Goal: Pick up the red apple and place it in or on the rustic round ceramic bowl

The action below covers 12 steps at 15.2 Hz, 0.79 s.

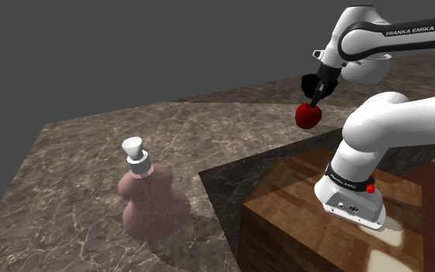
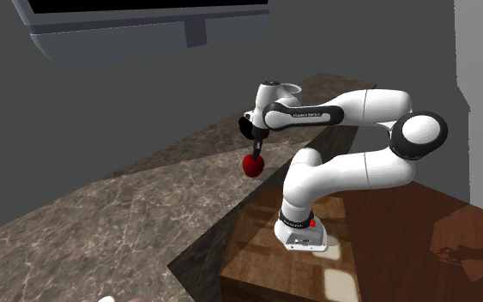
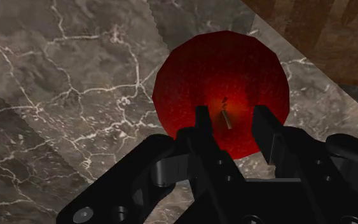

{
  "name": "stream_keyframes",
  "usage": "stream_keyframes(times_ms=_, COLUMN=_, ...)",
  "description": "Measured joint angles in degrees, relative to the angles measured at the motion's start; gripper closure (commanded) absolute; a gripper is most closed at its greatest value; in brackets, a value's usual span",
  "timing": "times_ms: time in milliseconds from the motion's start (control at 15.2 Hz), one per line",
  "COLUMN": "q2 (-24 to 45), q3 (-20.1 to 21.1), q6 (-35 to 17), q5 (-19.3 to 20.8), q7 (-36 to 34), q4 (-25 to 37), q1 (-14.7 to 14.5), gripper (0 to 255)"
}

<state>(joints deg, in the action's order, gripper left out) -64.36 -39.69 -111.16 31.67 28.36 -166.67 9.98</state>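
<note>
The black end effector (image 1: 313, 102) pinches the round red apple (image 1: 309, 117) above the marbled worktop (image 1: 92, 178) at upper right; next it needs carrying to the bowl.

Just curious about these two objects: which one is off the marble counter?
The round red apple, clasped in the black hand; the pink gourd-shaped bottle with white cap stands on the marble counter.

All views share apple (image 1: 309, 116) — wrist nearest
</note>
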Motion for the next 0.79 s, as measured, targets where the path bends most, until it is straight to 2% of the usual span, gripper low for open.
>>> stream_keyframes(times_ms=528, q2=0.0, q3=0.0, q6=0.0, q5=0.0, q7=0.0, q4=0.0, q1=0.0, gripper=255)
stream_keyframes(times_ms=792, q2=-0.6, q3=1.5, q6=2.3, q5=-1.4, q7=-0.1, q4=1.8, q1=-0.6, gripper=255)
